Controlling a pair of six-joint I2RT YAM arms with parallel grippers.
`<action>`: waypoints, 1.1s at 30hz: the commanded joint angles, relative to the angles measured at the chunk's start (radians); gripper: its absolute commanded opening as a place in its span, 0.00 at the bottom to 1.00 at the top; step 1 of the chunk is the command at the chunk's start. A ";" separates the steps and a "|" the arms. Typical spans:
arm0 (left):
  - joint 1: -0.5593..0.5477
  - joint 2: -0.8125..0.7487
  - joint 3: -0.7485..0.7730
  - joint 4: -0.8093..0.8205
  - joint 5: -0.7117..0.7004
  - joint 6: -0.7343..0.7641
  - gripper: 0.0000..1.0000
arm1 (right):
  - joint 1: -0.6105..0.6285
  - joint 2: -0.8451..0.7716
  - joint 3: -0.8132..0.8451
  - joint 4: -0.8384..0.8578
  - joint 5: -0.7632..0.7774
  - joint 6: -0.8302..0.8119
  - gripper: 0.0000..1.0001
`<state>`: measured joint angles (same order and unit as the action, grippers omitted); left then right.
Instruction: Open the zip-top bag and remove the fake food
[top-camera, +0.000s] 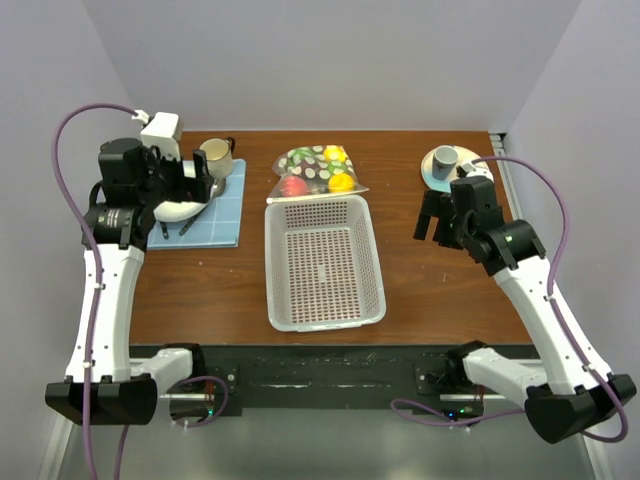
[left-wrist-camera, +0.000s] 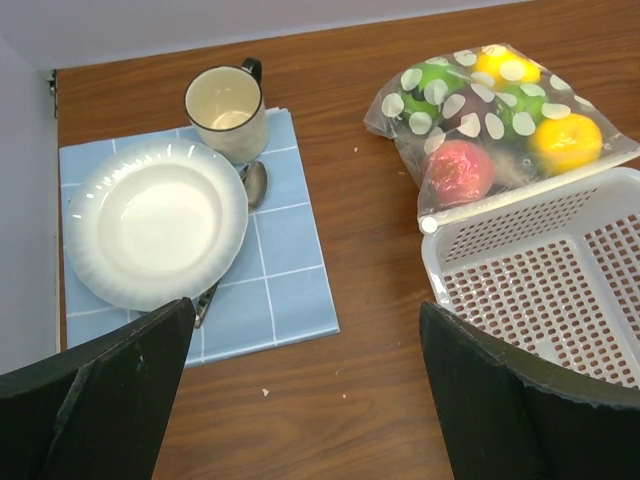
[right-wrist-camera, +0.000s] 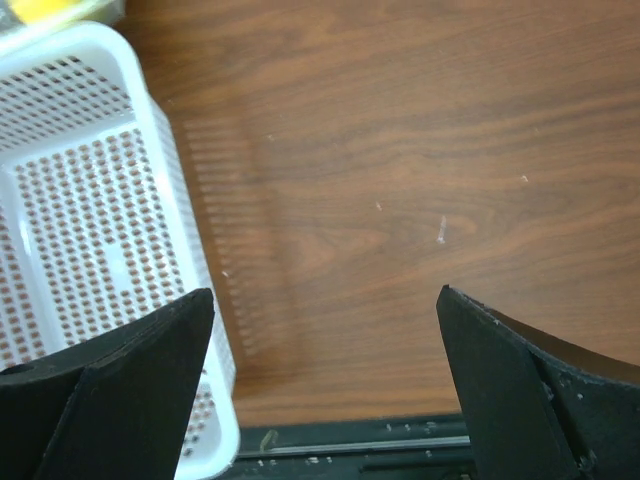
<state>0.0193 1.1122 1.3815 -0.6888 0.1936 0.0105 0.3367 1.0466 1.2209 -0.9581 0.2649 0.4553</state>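
Bag (left-wrist-camera: 500, 115) lay ahead-right of the left gripper (left-wrist-camera: 305, 312), food (left-wrist-camera: 458, 170) inside, zip edge touching the basket (left-wrist-camera: 545, 280) rim. Both grippers' fingers were spread, empty; right gripper (right-wrist-camera: 325, 295) sat well apart from it. Risk: fingers could snag that rim, or slip on slick film.

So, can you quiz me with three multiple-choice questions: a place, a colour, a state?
1. Where is the zip-top bag? A) against the basket's far rim B) inside it C) by the arm bases
2. The mat under the plate is: A) red B) blue C) green
3. The left gripper and right gripper are: A) shut on the bag B) shut, empty C) open, empty
Answers: 1 A, its zip edge meets that rim; 2 B, blue squares show; 3 C, jaws spread, nothing between.
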 joint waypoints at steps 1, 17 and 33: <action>0.001 0.000 -0.042 0.077 -0.005 0.012 1.00 | 0.001 0.062 0.060 0.162 -0.100 0.025 0.98; 0.001 0.106 -0.081 0.182 0.136 0.075 1.00 | 0.001 0.685 0.310 0.459 -0.360 0.299 0.88; 0.001 0.123 -0.179 0.285 0.132 0.101 1.00 | -0.004 0.855 0.313 0.657 -0.354 0.387 0.70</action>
<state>0.0193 1.2388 1.2179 -0.4767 0.3111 0.0933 0.3363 1.8755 1.4975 -0.3763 -0.0723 0.7948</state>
